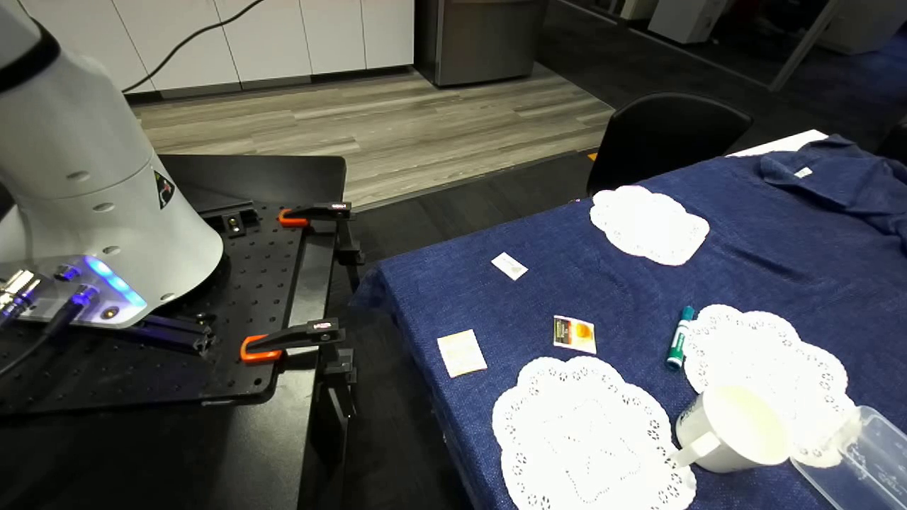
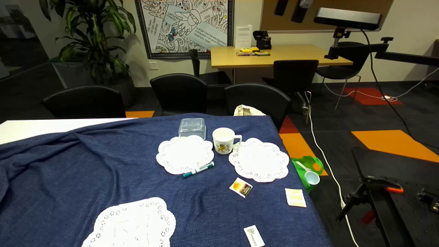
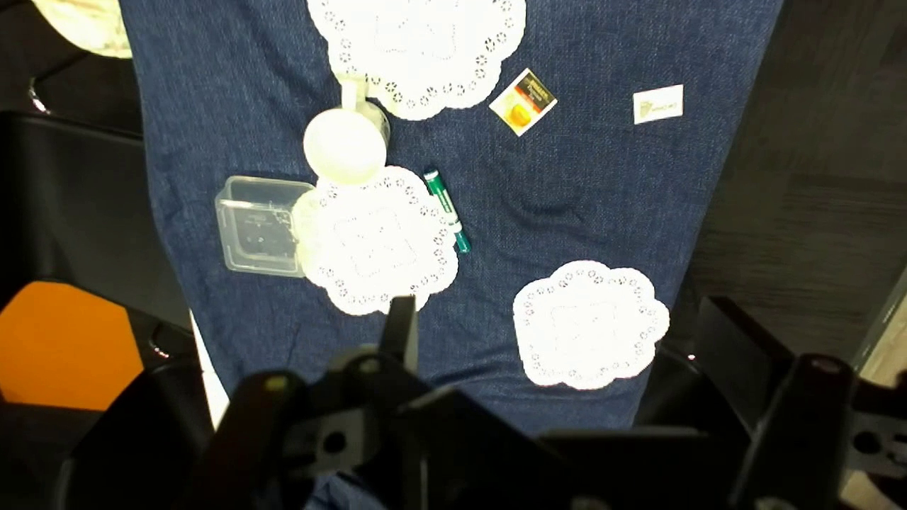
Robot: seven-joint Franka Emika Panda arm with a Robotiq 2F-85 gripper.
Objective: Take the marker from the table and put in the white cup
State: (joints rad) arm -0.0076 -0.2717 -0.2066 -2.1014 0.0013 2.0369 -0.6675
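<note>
The green and white marker point(image 1: 680, 338) lies on the dark blue table point(image 1: 453, 283), against the edge of a white lace doily. It also shows in an exterior view point(image 2: 198, 169) and in the wrist view point(image 3: 448, 210). The white cup point(image 1: 733, 428) stands upright near that doily, its handle toward another doily. The cup also shows in an exterior view point(image 2: 223, 140) and in the wrist view point(image 3: 346, 145). My gripper point(image 3: 560, 301) is open, fingers wide apart with nothing between them, high above the table. The gripper is out of view in one exterior view and shows at the top edge of the other.
A clear plastic container point(image 2: 192, 127) is beside the cup. Three lace doilies, one of them apart from the cup point(image 1: 648, 223), lie on the cloth. A tea packet point(image 1: 575, 334), a yellowish packet point(image 1: 462, 353) and a small white packet point(image 1: 509, 265) lie near the table edge.
</note>
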